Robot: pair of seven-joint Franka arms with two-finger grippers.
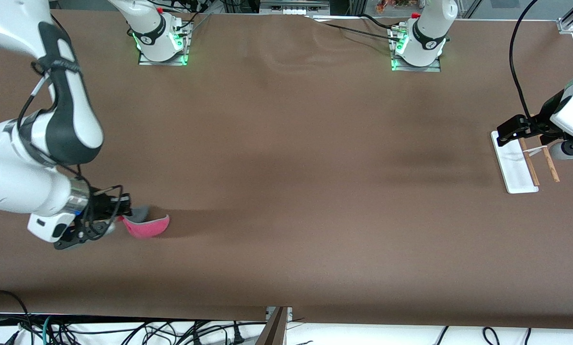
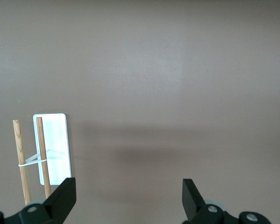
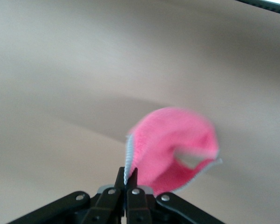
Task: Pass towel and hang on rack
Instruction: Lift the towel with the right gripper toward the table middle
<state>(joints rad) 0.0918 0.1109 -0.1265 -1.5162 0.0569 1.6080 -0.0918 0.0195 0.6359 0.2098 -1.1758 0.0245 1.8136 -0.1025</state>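
1. Brown matte table (image 1: 286, 191): the work surface, with both arm bases standing along its farthest edge from the front camera.
2. Towel (image 1: 145, 225): a small cloth, pink-red face outward with a grey face and pale hem showing at its edge; it hangs bunched from the right gripper, over the table toward the right arm's end. The right wrist view shows the same cloth (image 3: 172, 149) folded over itself, hem running down into the fingertips.
3. Right gripper (image 1: 123, 211): clenched on one edge of the towel; in the right wrist view its fingers (image 3: 126, 186) meet with the hem pinched between them.
4. Rack (image 1: 516, 165): a white flat base on the table toward the left arm's end, with two thin wooden rods tied by a short white crosspiece; also seen in the left wrist view (image 2: 53, 147).
5. Left gripper (image 1: 519, 127): waiting over the rack's end nearer the bases, fingers (image 2: 65, 198) spread wide, grasping nothing.
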